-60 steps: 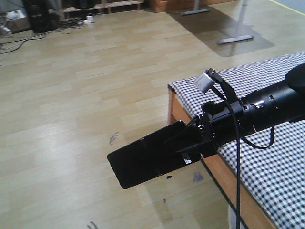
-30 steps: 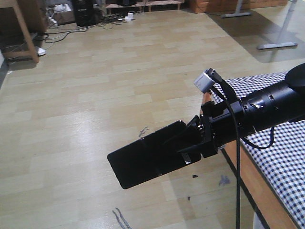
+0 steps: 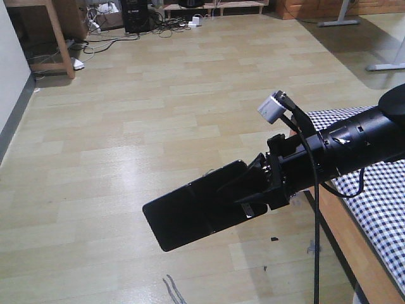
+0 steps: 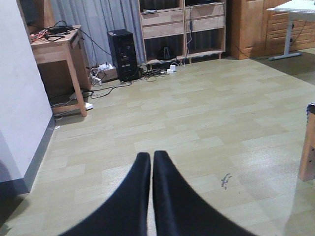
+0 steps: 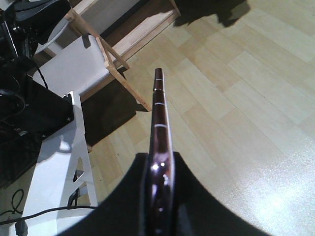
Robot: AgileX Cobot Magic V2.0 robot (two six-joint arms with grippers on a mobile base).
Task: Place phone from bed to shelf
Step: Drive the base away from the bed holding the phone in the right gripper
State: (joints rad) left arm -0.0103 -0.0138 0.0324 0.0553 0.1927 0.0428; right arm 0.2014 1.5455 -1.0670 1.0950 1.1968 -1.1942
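Mid-frame in the front view, the right gripper is clenched on the phone, which juts toward the lower left over the plank floor, just left of the gingham bed. Left gripper hangs with its fingers pressed together.

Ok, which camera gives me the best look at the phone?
Exterior front-facing: the phone, in the right end effector, shows its broad black face. Right wrist sees only its thin edge; left wrist misses it.
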